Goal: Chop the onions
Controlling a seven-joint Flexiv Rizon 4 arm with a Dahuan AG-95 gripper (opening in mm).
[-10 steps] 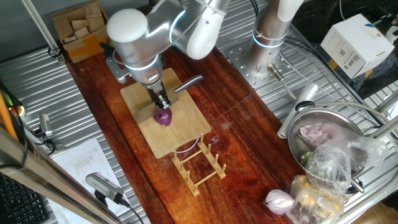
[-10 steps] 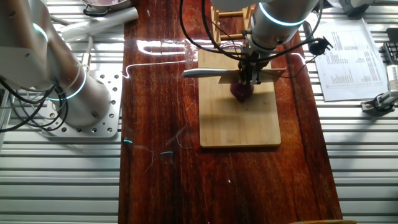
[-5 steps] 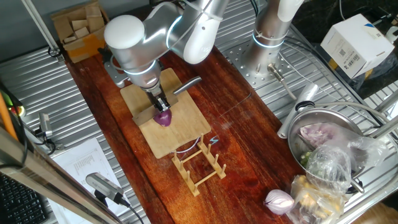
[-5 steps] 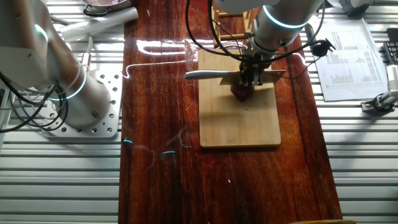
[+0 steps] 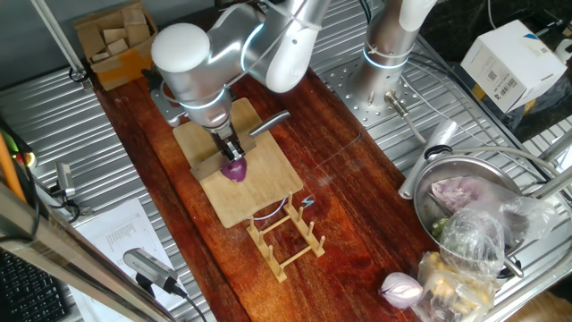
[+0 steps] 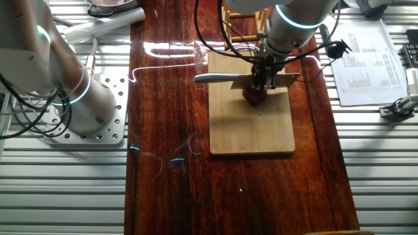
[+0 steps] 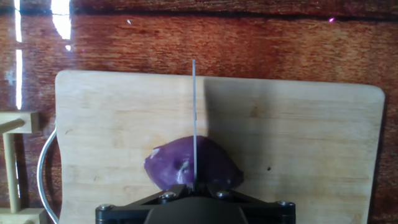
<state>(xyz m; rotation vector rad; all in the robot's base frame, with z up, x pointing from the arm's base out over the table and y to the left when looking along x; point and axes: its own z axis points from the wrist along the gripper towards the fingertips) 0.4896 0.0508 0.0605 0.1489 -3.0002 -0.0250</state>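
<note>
Silver-white rounded arm (image 5: 241,45), glowing cyan joint rings, black cables

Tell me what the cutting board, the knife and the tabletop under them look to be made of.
Cutting board: pale, matte wood, probably bamboo, with fine straight grain.
Knife: bright grey blade and handle with a sheen, likely steel.
Tabletop: dark red-brown wood, glossy, mirroring the lights, so apparently varnished.
The gripper holds the knife over the onion.

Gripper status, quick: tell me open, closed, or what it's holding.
Gripper: closed on the knife, blade edge-on over the purple onion on the cutting board.
</note>
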